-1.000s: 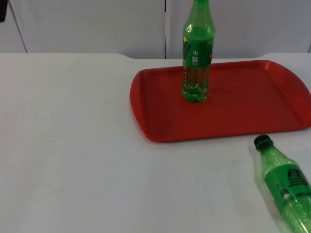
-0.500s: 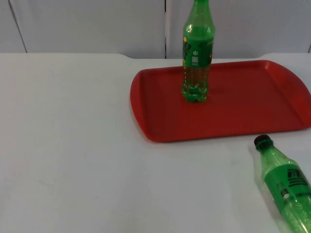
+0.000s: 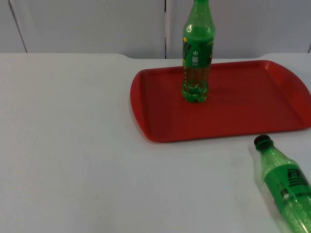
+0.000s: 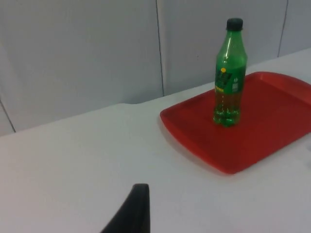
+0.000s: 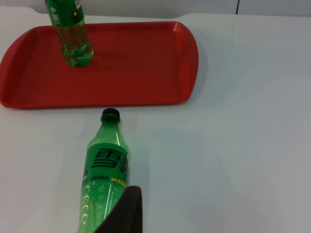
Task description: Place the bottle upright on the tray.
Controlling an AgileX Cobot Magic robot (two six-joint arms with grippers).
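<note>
Bottle [image 5: 103, 174] lying on table, touching right fingers [image 5: 127, 213].

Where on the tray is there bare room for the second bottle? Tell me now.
The red tray is bare right of the upright bottle, out to its right rim, and along its front edge. The lying bottle sits on the table beside that edge.

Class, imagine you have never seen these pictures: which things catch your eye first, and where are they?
A red tray lies on the white table near the grey wall, with a green bottle standing upright on it. A second green bottle lies on its side on the table just off the tray's near edge, black cap towards the tray.
</note>
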